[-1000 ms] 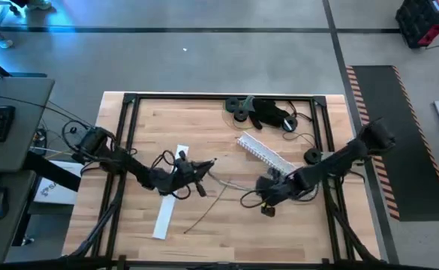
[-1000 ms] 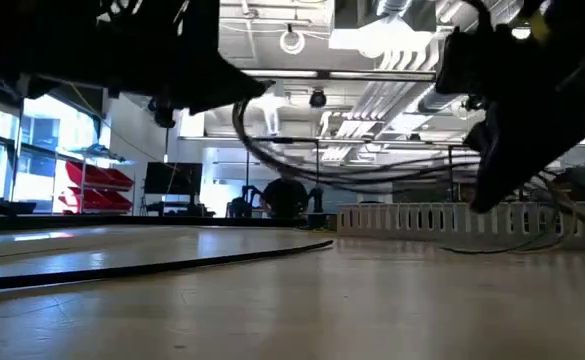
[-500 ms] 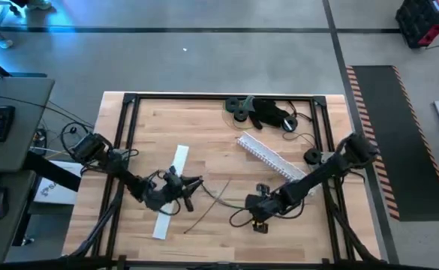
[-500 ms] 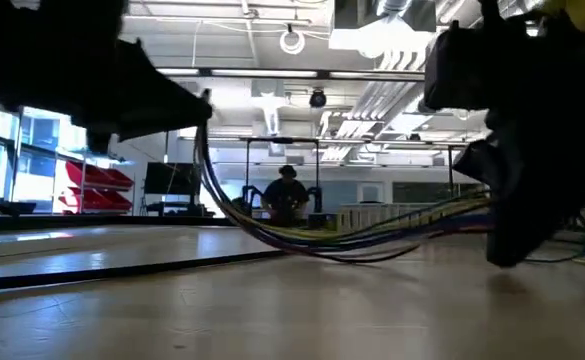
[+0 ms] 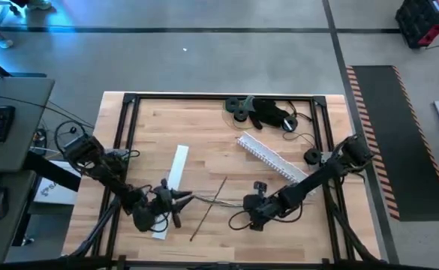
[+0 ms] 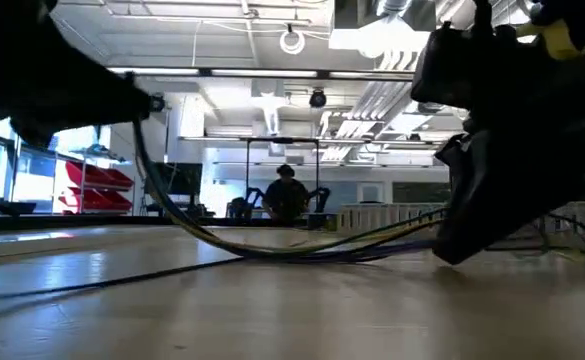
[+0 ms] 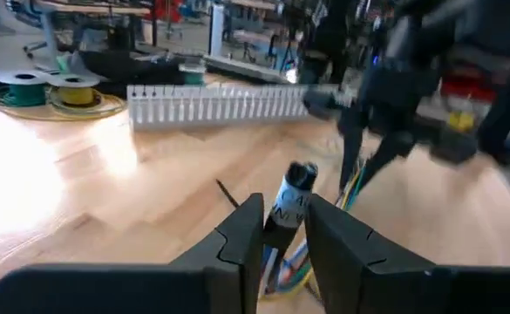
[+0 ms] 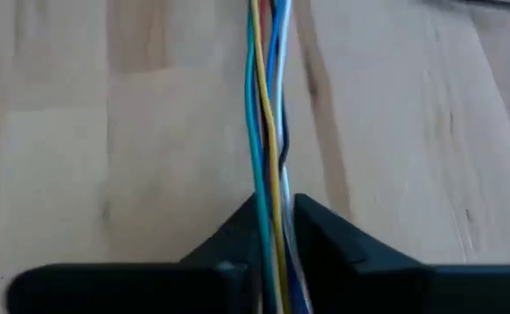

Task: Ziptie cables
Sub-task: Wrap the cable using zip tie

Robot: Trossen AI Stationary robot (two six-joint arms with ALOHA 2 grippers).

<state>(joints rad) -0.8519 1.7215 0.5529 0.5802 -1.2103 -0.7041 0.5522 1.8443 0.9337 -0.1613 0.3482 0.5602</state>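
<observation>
**Both grippers holding one bundle of cables above a wooden bench**

The bench [image 5: 204, 127] is a pale wooden top inside a dark frame. Two dark arms reach in over its near half. The left gripper [image 5: 175, 199] sits at the near left, just beside the near end of a flat white strip [image 5: 175, 169]. The right gripper [image 5: 255, 202] sits near the middle of the near edge, well apart from the left one.

A white toothed rail [image 5: 268, 156] lies diagonally on the right half of the bench; two wire spools [image 7: 50, 87], green and yellow, stand beyond its end in the left wrist view.

The cables [image 6: 302, 245] run between the two grippers and sag toward the bench in the low view. The left gripper's fingers [image 7: 237, 240] pinch the bundle near a labelled dark-capped end [image 7: 294, 187]. The right gripper's fingers [image 8: 228, 235] are pressed together on the coloured strands: yellow, teal, blue and dark.

A thin dark stick [image 5: 208, 210] lies on the bench between the grippers. A person [image 6: 285, 195] stands far off in the room behind.
</observation>
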